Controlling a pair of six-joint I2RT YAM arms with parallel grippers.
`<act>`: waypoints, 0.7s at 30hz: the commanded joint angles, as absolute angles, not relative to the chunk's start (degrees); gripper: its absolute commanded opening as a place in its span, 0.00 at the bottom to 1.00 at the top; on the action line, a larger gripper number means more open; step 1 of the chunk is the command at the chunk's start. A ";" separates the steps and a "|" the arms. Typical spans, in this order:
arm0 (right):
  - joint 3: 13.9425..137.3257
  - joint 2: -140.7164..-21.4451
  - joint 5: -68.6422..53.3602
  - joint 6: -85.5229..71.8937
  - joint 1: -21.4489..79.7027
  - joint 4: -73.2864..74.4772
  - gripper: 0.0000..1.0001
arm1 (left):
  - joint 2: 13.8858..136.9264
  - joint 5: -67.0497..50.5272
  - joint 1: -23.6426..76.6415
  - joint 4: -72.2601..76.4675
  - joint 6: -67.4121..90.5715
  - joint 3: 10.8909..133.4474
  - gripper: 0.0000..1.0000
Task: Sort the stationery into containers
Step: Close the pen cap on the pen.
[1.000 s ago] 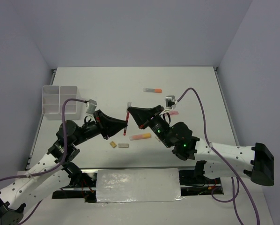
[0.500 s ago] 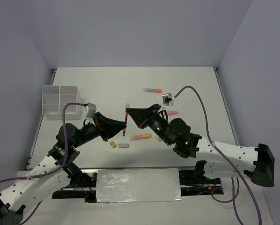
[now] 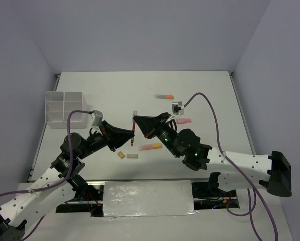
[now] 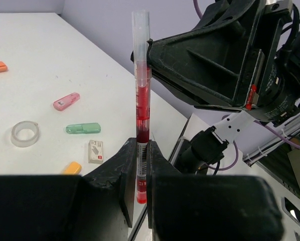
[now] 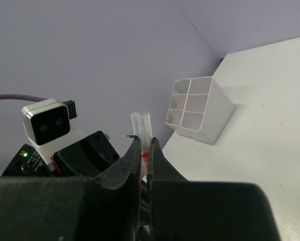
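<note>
Red pen with clear cap [image 4: 141, 100]: you hold it in the air, in the middle.
Left gripper [image 4: 140, 150]: clamped on its near end.
Right gripper [image 5: 145, 145]: clamped by its cap.
White plastic box [image 3: 64, 108]: far left.

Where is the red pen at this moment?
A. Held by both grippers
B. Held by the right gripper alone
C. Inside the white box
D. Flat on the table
A: the red pen is clamped at its lower end by the left gripper, and the right gripper is shut on its upper part.
</note>
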State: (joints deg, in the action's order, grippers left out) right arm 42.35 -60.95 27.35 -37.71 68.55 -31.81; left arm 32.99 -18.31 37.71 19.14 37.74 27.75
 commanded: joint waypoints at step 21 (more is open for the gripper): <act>43.07 -64.60 22.41 -32.26 74.27 -20.75 0.00 | 31.38 -13.18 37.27 24.00 29.98 34.54 0.00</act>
State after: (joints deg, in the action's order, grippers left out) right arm 42.87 -63.16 30.59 -31.81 71.00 -31.46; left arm 32.56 -17.67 37.82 13.41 34.11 28.56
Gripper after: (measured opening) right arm 0.048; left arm 0.208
